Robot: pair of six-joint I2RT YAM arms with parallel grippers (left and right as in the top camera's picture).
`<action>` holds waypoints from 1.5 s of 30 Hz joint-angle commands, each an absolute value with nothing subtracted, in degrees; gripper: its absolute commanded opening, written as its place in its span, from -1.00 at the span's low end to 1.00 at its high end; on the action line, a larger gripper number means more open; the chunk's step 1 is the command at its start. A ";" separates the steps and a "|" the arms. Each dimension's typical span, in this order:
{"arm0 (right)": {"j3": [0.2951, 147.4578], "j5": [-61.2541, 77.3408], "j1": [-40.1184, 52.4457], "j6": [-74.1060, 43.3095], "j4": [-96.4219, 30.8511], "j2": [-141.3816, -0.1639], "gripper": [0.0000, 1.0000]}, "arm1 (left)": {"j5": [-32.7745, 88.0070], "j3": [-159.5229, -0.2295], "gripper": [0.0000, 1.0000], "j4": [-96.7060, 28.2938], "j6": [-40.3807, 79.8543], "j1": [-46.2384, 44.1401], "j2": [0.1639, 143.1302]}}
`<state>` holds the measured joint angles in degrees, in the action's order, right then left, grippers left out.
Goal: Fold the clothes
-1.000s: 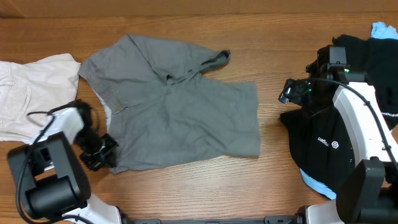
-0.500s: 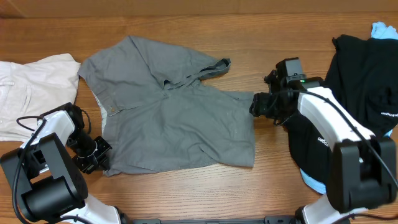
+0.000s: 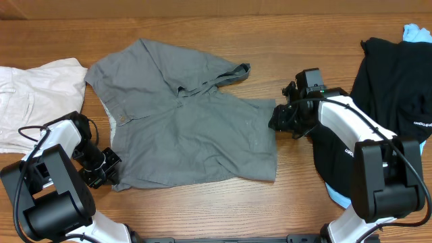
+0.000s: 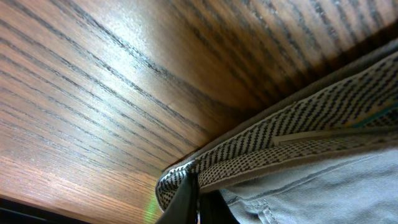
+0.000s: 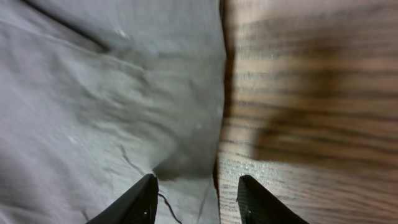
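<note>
Mid-grey shorts lie spread in the middle of the table, their top part folded over. My left gripper is shut on the shorts' lower left corner; in the left wrist view the fingers pinch the patterned inner waistband. My right gripper is open at the shorts' right edge; in the right wrist view its fingers straddle the grey hem, one over cloth, one over wood. Cream-white shorts lie at the far left. A black garment lies at the right, with light-blue cloth.
The wooden table shows bare wood in front of and behind the grey shorts. The black garment lies under and beside my right arm. More light-blue cloth peeks out below it at the front right.
My right gripper has moved left from the black garment to the shorts' right edge. My left gripper has drawn the lower left corner slightly outward. The shorts' right side has shifted a little.
</note>
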<state>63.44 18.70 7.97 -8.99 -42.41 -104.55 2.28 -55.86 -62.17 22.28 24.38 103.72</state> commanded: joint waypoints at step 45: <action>84.75 11.35 11.79 8.23 -40.97 -101.71 -0.09 | -2.74 -56.10 -0.92 -59.96 21.23 24.36 103.07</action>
